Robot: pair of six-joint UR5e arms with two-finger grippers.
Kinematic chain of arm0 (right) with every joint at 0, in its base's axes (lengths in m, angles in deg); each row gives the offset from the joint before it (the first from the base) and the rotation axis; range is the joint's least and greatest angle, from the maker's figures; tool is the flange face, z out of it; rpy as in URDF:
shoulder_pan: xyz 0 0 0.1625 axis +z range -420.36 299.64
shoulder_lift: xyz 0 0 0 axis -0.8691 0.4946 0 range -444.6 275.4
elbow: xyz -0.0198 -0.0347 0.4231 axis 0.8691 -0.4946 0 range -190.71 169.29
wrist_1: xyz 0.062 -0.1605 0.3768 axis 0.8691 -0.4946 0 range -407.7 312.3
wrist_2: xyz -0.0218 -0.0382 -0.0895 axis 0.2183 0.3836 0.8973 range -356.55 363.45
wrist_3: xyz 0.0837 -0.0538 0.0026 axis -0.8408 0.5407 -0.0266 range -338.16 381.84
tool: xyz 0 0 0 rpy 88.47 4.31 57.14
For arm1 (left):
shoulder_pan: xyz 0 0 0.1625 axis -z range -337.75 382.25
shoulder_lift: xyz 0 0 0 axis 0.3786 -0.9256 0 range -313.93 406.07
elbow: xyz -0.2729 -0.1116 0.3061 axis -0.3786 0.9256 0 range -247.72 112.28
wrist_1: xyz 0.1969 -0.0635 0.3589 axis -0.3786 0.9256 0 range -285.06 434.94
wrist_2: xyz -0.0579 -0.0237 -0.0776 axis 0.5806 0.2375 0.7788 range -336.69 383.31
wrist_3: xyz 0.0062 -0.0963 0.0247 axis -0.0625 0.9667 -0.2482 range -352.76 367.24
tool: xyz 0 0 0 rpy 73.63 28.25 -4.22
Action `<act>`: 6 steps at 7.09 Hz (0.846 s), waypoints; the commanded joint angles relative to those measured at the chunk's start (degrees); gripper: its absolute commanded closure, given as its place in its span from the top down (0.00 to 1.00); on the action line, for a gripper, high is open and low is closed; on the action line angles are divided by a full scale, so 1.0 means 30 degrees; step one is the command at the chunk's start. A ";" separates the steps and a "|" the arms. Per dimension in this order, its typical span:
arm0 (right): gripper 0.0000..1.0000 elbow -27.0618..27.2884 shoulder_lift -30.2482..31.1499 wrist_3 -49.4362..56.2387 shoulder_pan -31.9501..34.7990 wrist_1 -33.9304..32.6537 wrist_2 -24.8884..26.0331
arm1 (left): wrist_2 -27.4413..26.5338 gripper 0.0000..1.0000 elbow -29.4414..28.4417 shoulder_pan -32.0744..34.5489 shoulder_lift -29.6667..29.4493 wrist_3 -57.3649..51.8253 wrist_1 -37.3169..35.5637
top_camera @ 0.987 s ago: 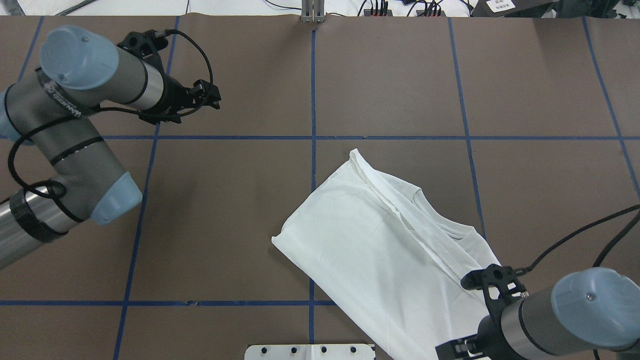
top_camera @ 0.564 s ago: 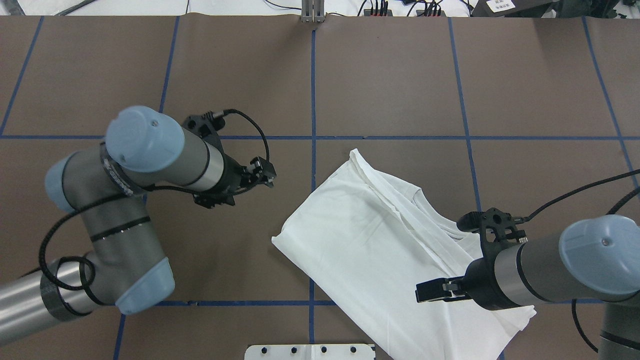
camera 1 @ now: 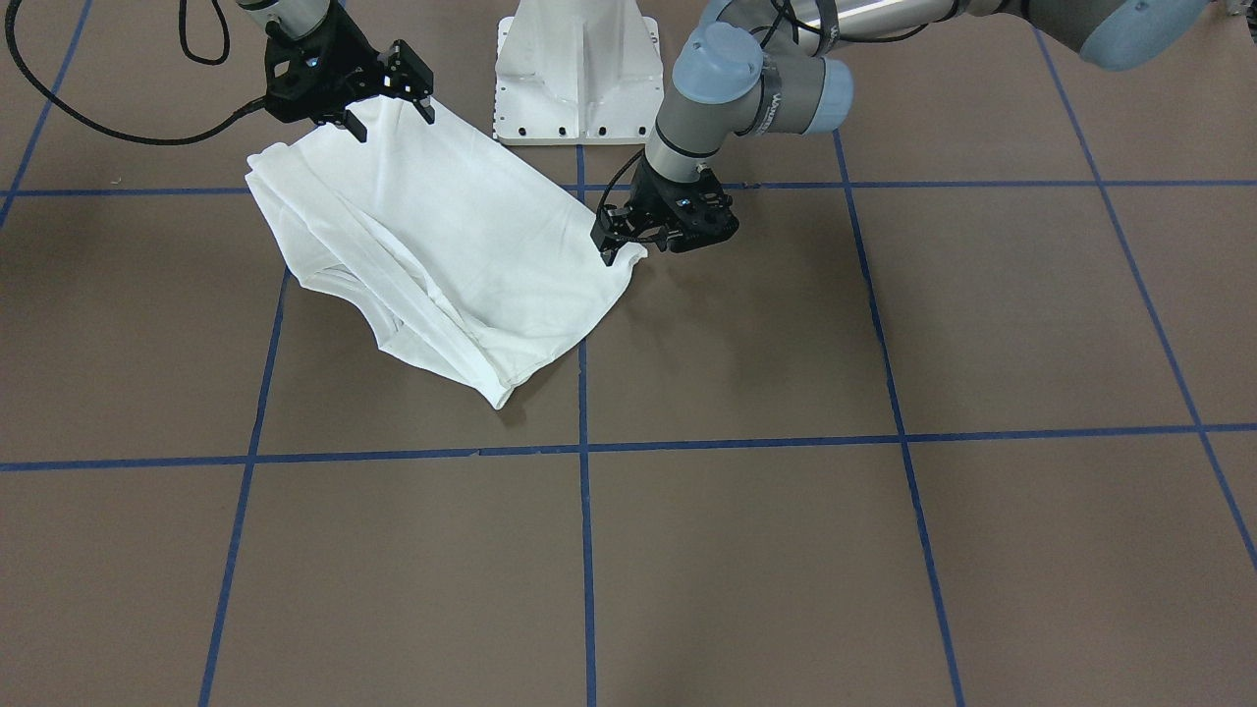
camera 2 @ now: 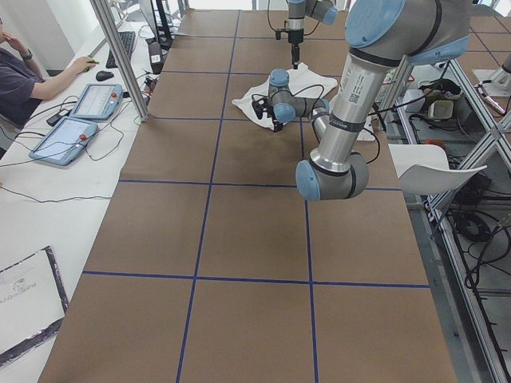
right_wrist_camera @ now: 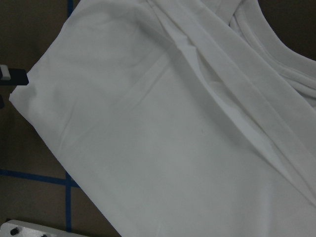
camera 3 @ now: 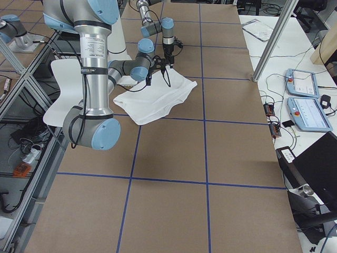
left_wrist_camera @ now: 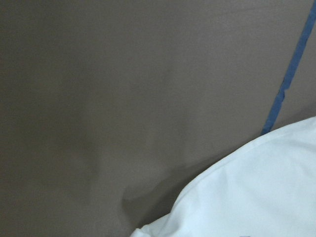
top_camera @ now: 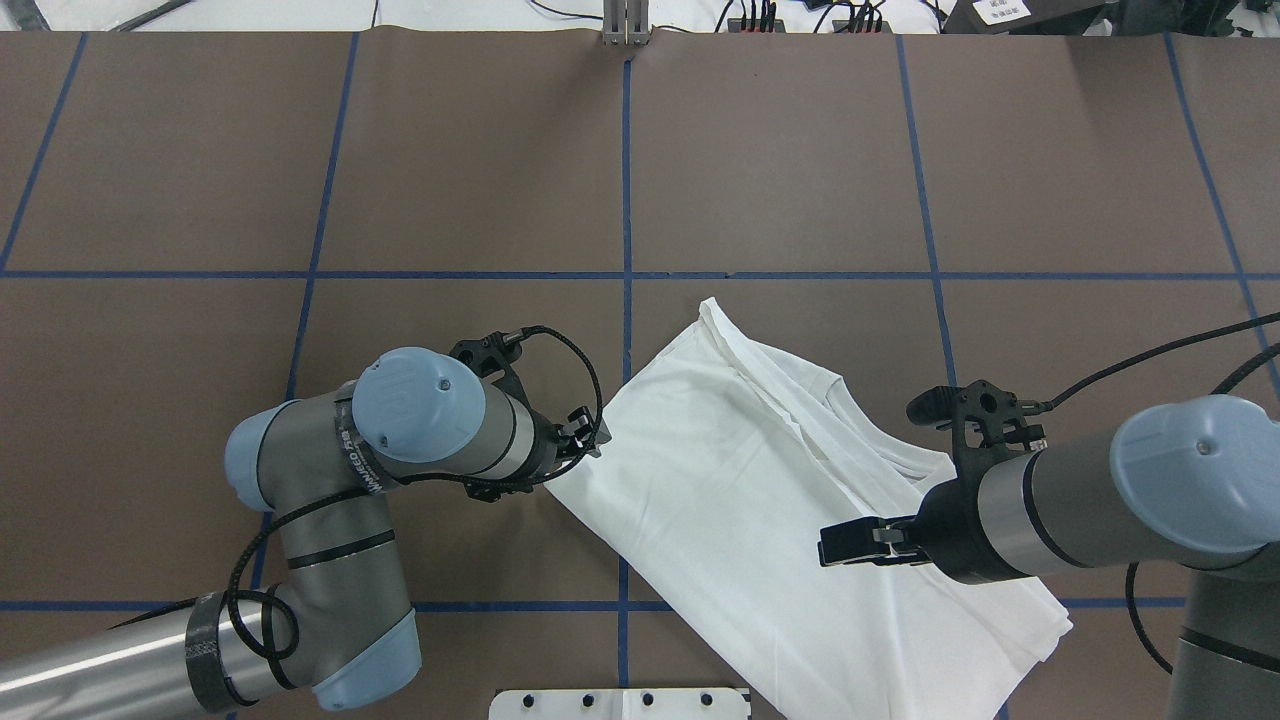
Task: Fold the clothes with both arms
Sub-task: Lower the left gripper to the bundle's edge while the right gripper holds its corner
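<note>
The white long-sleeved T-shirt [top_camera: 720, 480] lies folded and slanted on the brown table, its neck [top_camera: 900, 455] to the right. No text shows on it. It also shows in the front view [camera 1: 442, 236]. My left gripper [top_camera: 592, 440] is low at the shirt's left corner [camera 1: 628, 265], and its jaws look open in the front view [camera 1: 628, 247]. My right gripper [top_camera: 835, 548] hovers over the shirt's near right part, with its fingers spread and empty [camera 1: 388, 116]. The right wrist view shows mostly the shirt [right_wrist_camera: 187, 128].
The white metal pedestal [camera 1: 579, 69] stands at the table's near edge, right beside the shirt [top_camera: 620, 703]. Blue tape lines [top_camera: 626, 200] divide the table. A seated operator [camera 2: 24, 76] and tablets [camera 2: 80, 120] are at a side desk.
My left arm has swung from the far left of the table in to the shirt's left corner. My right gripper has moved from the near edge out over the shirt.
</note>
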 commanded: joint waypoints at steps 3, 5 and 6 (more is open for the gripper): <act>1.00 -0.0077 -0.0016 0.0000 0.0154 0.0000 0.0000 | -0.0028 0.81 -0.0298 -0.0273 -0.0040 0.0021 0.0199; 1.00 -0.0107 0.0013 0.0000 0.0154 0.0000 0.0000 | 0.0089 0.21 -0.0005 -0.0245 0.0047 0.0021 0.0082; 1.00 -0.0107 0.0042 0.0000 0.0270 0.0000 0.0000 | 0.0118 0.00 0.0025 -0.0244 0.0164 -0.0066 0.0227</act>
